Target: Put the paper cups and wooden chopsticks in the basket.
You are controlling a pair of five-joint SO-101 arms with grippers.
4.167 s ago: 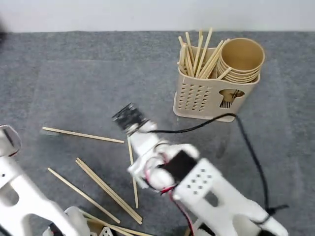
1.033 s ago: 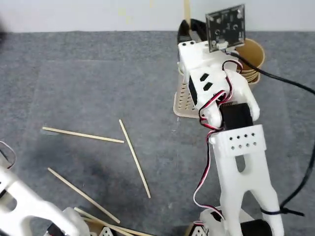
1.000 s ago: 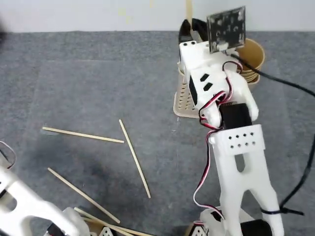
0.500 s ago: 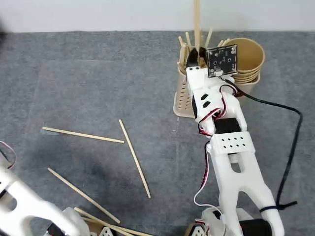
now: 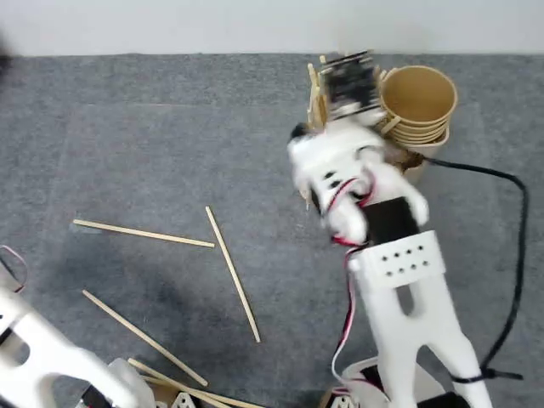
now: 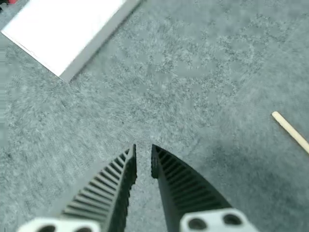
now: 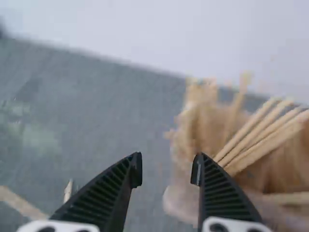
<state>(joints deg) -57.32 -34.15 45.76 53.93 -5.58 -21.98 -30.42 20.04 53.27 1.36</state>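
Observation:
A stack of paper cups point(image 5: 418, 100) stands in the beige basket point(image 5: 427, 149) at the back right, beside a bundle of wooden chopsticks point(image 5: 316, 85). My right arm point(image 5: 365, 204) hangs over the basket's front and covers most of it. The right gripper point(image 7: 166, 169) is open and holds nothing, with the basket's chopsticks point(image 7: 251, 130) just beyond its fingers. Several chopsticks lie on the grey mat: one point(image 5: 143, 233) at the left, one point(image 5: 232, 274) in the middle, one point(image 5: 143, 337) nearer the front. My left gripper point(image 6: 143, 151) is shut and empty over bare mat, near a chopstick end point(image 6: 289, 131).
The left arm point(image 5: 34, 348) sits at the front left corner, with more chopsticks point(image 5: 195, 391) beside its base. A black cable point(image 5: 510, 246) loops to the right of the right arm. A white board point(image 6: 63, 34) lies at the mat's edge.
Half a second ago the right gripper held a chopstick upright over the basket. That chopstick is now out of its fingers, the gripper is open, and the arm has swung left and forward.

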